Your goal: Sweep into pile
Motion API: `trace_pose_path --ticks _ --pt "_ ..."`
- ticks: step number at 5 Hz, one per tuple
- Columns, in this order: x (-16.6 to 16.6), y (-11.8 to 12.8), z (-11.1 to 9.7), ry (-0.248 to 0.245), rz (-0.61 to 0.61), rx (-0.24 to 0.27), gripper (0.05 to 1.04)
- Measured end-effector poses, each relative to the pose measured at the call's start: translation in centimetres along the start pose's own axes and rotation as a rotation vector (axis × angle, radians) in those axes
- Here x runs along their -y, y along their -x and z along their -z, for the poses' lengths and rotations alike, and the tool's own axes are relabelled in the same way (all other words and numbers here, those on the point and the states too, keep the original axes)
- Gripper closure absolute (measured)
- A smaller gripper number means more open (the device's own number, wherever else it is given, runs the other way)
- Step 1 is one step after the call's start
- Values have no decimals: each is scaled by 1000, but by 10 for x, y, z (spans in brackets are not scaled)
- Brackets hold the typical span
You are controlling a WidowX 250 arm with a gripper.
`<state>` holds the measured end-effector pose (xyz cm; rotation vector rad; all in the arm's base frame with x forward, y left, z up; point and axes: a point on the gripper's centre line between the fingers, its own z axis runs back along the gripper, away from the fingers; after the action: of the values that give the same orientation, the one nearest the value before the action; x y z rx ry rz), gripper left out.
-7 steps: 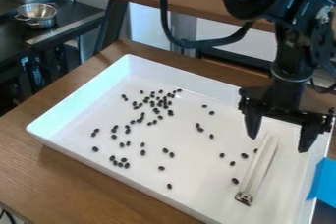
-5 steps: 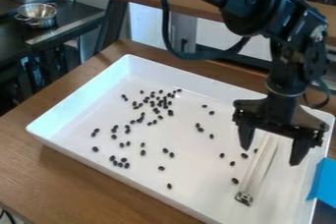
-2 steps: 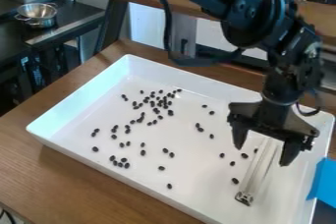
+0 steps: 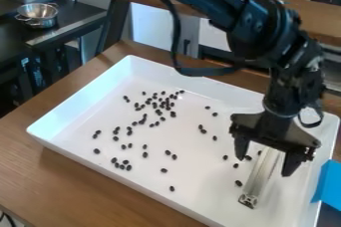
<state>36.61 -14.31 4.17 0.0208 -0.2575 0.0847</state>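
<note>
Lowering of the black arm [image 4: 256, 27] over a sweeping task. Across the short interval the fingers [image 4: 241, 146] have descended and shifted leftward in the frame, coming down about the white bar [image 4: 260, 178] with the metallic end; the bar itself and the dark beans [image 4: 144, 155] keep their positions. The change suggests that the bar is about to be taken up as the sweeping tool, the gathering of beans being still to come. The fingers are released and spread, one at either side of the bar's upper part, with nothing visibly grasped; whether either touches the bar cannot be told. The bar lies flat in the lower right of the white tray [image 4: 213, 193], its metallic end extending below the fingers towards the lower edge of the frame. The beans are scattered singly and in loose groups, most densely at upper centre-left, with a few near the bar. The tray rests on the wooden bench [image 4: 86, 181].
</note>
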Motion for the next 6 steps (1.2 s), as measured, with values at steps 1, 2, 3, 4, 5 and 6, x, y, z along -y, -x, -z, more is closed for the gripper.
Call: trace_pose_path --ticks 1,2,3,4,5,6 --pt "-1 5 12 -17 -6 -35 133" --pt "1 0 8 13 -27 -43 399" --pt "-13 -3 10 27 -73 -80 716" --pt "-24 -6 12 44 -104 -100 745" --pt "-41 -5 12 38 -111 -123 745" --pt "-63 -4 13 26 -89 -153 745"
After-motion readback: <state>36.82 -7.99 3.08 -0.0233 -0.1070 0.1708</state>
